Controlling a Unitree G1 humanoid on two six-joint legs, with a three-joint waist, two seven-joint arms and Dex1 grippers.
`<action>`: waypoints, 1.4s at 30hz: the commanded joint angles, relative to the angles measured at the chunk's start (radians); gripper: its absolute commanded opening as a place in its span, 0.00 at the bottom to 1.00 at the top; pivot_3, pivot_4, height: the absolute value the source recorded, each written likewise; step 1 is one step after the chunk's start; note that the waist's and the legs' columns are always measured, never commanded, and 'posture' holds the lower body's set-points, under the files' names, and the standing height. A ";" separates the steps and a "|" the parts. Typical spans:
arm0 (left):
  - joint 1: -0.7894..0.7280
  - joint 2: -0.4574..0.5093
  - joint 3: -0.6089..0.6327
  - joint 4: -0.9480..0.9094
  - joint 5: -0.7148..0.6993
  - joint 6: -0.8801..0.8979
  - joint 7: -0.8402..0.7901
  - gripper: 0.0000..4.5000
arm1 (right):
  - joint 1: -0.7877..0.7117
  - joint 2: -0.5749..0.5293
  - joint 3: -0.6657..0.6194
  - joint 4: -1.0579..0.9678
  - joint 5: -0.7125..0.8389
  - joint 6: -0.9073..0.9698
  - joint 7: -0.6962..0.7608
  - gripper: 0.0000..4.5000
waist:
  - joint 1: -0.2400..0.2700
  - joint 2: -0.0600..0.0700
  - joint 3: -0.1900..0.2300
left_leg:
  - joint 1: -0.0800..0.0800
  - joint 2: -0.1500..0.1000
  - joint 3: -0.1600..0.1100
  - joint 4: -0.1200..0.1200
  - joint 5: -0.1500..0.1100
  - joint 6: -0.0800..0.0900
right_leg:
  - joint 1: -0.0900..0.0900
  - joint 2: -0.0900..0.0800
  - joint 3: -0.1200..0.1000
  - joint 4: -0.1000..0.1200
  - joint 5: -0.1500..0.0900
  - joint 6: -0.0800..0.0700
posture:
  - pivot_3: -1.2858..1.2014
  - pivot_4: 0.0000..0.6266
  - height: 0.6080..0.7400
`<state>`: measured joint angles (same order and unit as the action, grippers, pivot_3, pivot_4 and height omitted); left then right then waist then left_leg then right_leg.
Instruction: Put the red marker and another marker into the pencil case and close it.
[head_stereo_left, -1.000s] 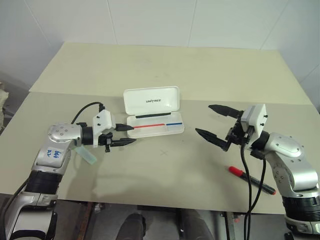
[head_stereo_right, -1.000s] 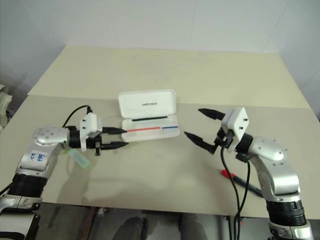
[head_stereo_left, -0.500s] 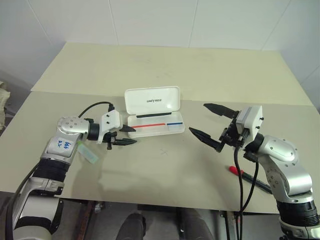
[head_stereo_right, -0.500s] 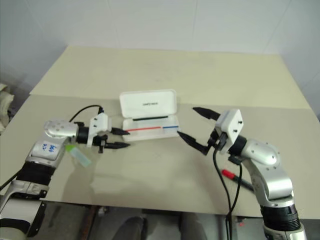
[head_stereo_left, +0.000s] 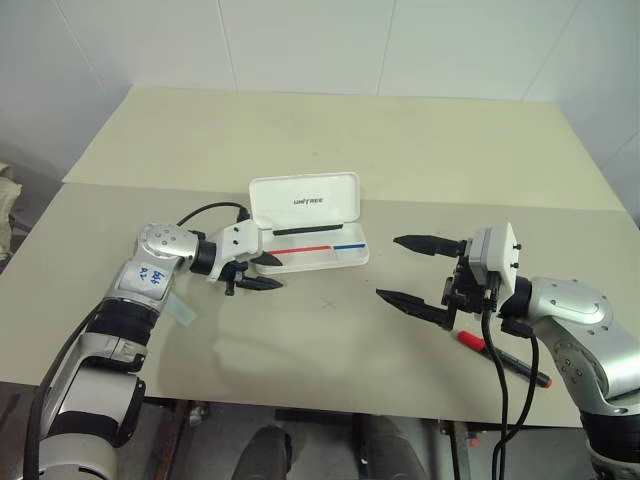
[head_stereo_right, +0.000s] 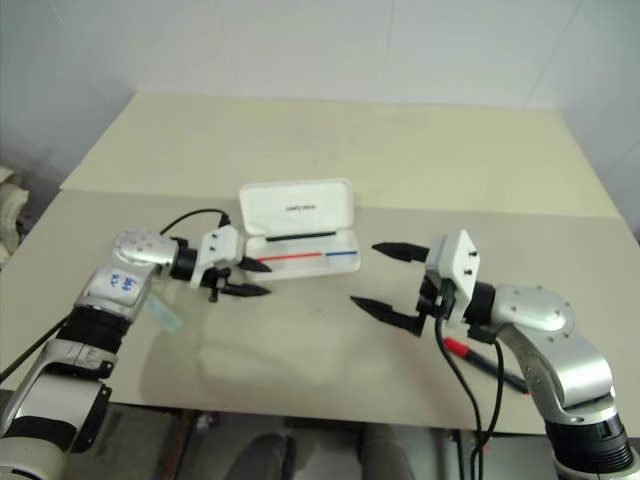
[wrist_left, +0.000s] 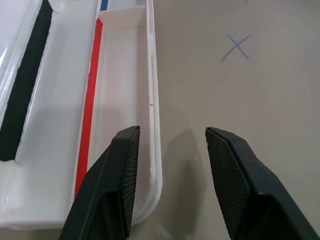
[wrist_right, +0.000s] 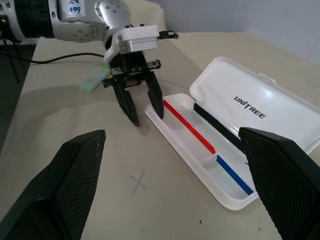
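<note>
Pencil case (head_stereo_left: 308, 228) open at frame centre, lid reads "UNITREE". Left tool (head_stereo_left: 262, 272) partly open, empty, straddling its front rim. Right tool (head_stereo_left: 415, 270) wide, empty. Red marker (head_stereo_left: 503, 357) lower right on bench (head_stereo_left: 330, 150); green marker (head_stereo_left: 181, 311) lower left.

The case (head_stereo_left: 308, 232) is white, hard plastic with rounded corners, open at the table's centre: lid upright at 12 o'clock with dark "UNITREE" print, tray flat, empty, lined red and blue. The red marker (head_stereo_left: 503, 356), black barrel and red cap, lies flat at the case's 4 o'clock, well apart. The green marker (head_stereo_left: 176, 309), stubby and pale-tipped, lies at its 8 o'clock.
</note>
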<state>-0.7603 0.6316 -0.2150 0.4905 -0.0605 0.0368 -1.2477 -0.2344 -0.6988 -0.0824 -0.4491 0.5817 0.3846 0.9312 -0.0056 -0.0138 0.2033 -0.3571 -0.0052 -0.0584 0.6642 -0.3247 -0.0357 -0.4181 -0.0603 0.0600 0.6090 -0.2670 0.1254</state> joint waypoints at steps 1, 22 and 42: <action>-0.029 -0.005 0.007 0.013 0.013 -0.021 0.008 0.47 | -0.025 -0.011 -0.010 -0.028 0.020 0.001 0.014 1.00 | 0.002 0.000 0.000 | 0.000 0.000 0.000 0.000 0.000 0.000 | 0.000 0.000 0.000 0.000 0.000 0.000 | 0.52 0.24 1.00; 0.027 -0.009 0.017 -0.158 -0.017 -0.050 -0.022 0.01 | -0.083 -0.017 -0.014 0.020 0.008 0.002 0.054 1.00 | 0.003 0.000 0.000 | -0.002 0.000 0.000 0.000 0.000 0.000 | 0.000 0.000 0.000 0.002 0.000 0.000 | 0.52 0.24 1.00; 0.248 0.059 0.008 -0.496 -0.079 0.065 -0.071 0.01 | -0.089 -0.044 -0.034 0.017 0.021 0.011 0.061 1.00 | 0.004 0.000 0.000 | -0.001 0.000 -0.001 0.001 0.000 0.000 | -0.001 -0.001 0.000 0.000 0.000 0.000 | 0.52 0.24 1.00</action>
<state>-0.5159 0.6829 -0.2099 0.0387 -0.1284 0.0942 -1.3307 -0.3161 -0.7289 -0.0853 -0.4018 0.5824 0.3953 0.9823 -0.0011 -0.0139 0.2034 -0.3587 -0.0052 -0.0588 0.6655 -0.3248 -0.0354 -0.4186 -0.0609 0.0602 0.6086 -0.2670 0.1254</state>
